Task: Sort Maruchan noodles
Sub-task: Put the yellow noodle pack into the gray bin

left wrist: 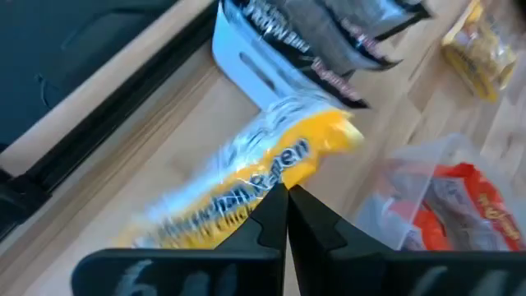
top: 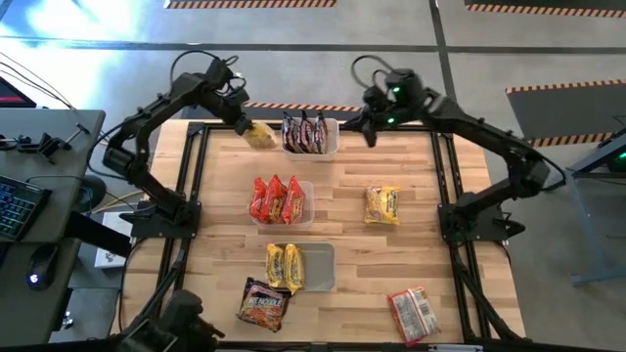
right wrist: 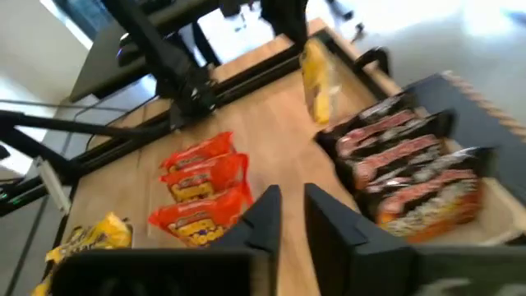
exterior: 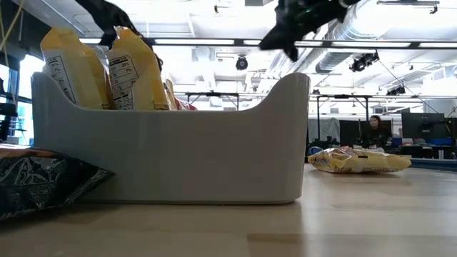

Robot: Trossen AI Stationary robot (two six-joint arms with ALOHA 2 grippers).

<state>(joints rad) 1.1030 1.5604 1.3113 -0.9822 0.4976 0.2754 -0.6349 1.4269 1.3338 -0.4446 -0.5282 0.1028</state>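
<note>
At the near edge of the wooden table (top: 352,196) a dark brown packet (top: 262,304) lies flat left of centre and a red packet (top: 412,314) lies flat off to the right, both outside any tub. Just behind the brown one stands the near tub (top: 321,266) with yellow packets (top: 285,267) upright in its left part. In the middle of the table the middle tub (top: 305,200) holds a row of red packets (top: 275,199), and well to its right a loose yellow packet (top: 382,205) rests flat on the wood. At the far edge the far tub (top: 330,147) is filled with dark brown packets (top: 305,132). The left arm rises from its base at the left side, elbow bent out, and reaches across to the far edge, where the left gripper (top: 245,122) hangs above the wood just left of the far tub, its jaws clenched on one end of a held yellow packet (top: 260,135) that dangles tilted beside the tub wall. The right arm stretches from the right side in a long bend toward the far edge; the right gripper (top: 372,132) hovers raised just right of the far tub, its fingers (right wrist: 265,215) slightly parted and grasping nothing
</note>
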